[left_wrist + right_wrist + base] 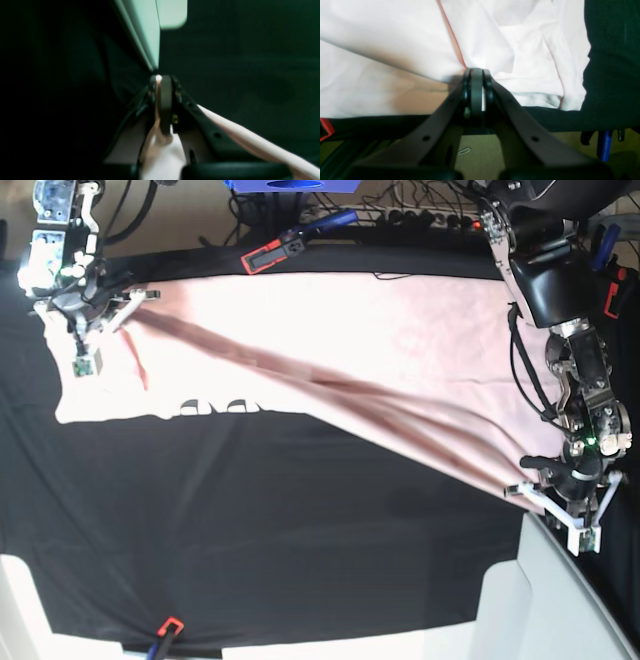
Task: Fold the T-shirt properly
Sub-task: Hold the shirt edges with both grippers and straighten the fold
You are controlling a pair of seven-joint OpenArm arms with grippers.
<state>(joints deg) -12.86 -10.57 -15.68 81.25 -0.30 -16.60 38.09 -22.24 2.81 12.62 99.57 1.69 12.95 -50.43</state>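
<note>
The pale pink T-shirt (pixel 400 350) lies across the far half of the black cloth, with black lettering (pixel 215 407) showing at its near edge. A taut raised fold runs diagonally through it from one gripper to the other. At the far left, my right gripper (pixel 128 308) is shut on the shirt. The right wrist view shows its fingertips (pixel 476 72) pinching the pink fabric (pixel 395 37). At the right, my left gripper (pixel 522 491) is shut on the shirt's corner. In the left wrist view, pink cloth (pixel 250 140) runs out from between its closed jaws (pixel 161 80).
The black cloth (pixel 300 530) covers the table. White table edges (pixel 560 610) show at the near right and near left. Red clamps (pixel 265 256) (pixel 170 626) hold the cloth. Cables and a blue box (pixel 290 185) lie behind the table.
</note>
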